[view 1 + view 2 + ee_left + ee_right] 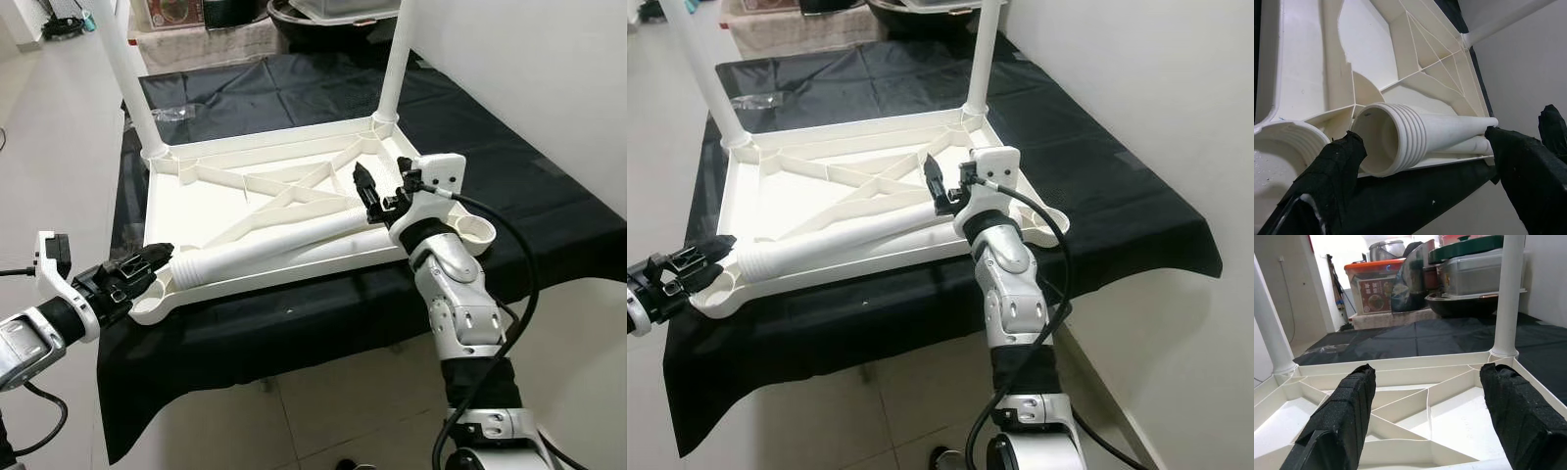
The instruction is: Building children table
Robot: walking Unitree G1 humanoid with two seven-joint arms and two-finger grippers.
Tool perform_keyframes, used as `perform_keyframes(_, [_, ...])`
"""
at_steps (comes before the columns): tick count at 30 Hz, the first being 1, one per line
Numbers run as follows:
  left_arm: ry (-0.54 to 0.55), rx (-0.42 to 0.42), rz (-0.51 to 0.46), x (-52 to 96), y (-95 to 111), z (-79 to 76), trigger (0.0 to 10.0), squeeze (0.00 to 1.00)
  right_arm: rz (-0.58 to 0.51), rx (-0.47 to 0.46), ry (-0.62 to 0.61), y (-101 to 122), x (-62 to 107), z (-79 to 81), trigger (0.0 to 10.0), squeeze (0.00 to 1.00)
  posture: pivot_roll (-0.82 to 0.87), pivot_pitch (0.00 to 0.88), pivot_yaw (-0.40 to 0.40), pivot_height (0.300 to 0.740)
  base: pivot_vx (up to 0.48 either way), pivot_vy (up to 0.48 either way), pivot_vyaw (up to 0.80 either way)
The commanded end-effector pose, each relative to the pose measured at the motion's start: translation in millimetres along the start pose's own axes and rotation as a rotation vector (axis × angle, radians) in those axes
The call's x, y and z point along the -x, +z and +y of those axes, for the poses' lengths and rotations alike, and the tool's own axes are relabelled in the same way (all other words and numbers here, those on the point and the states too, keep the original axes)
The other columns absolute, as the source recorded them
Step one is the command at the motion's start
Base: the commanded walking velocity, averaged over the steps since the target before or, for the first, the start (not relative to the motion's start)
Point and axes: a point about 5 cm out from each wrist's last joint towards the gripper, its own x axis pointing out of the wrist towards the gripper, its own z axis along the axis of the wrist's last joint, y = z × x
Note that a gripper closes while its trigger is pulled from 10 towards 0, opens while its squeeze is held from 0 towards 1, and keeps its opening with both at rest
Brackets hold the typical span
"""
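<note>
a black cloth (549, 186) covers a low platform set against a white wall, with pale tiled floor (323, 411) around it. on the cloth lies the white plastic tabletop (196, 211), upside down, its ribbed underside facing up; two legs (394, 59) already stand in the far corner sockets, their upper ends cut off by the frame. a loose leg (269, 250) lies across the near rim, its ridged open end pointing toward the near-left socket (147, 305). the left gripper (137, 269) sits just at that ridged end, fingers (1337, 166) spread wide either side of it, not clamped. the right gripper (370, 196) hovers over the leg's slim end with its fingers (1347, 406) wide apart, holding nothing. beyond the platform, pots and a box (1374, 291) stack together, their details hard to make out.
</note>
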Motion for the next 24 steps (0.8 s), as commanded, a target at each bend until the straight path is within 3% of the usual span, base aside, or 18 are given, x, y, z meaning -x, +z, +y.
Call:
perform_keyframes(1, [0.001, 0.018, 0.023, -2.6, -3.2, 1.5, 10.0, 0.00, 0.005, -0.011, -0.001, -0.8, 3.2, 0.5, 10.0, 0.00, 0.01, 0.216, 0.012, 0.740, 0.000, 0.000, 0.00])
perform_keyframes(16, [-0.042, 0.091, 0.116, -26.5, -26.9, 0.2, 10.0, 0.00, 0.000, 0.009, -0.006, 3.2, 6.9, -0.2, 10.0, 0.00, 0.00, 0.227, 0.023, 0.740, 0.000, 0.000, 0.00])
perform_keyframes(24, [-0.057, 0.089, 0.124, -32.5, -28.7, -3.8, 10.0, 0.00, 0.001, 0.013, -0.006, 4.1, 9.3, -0.5, 10.0, 0.00, -0.01, 0.231, 0.028, 0.740, 0.000, 0.000, 0.00])
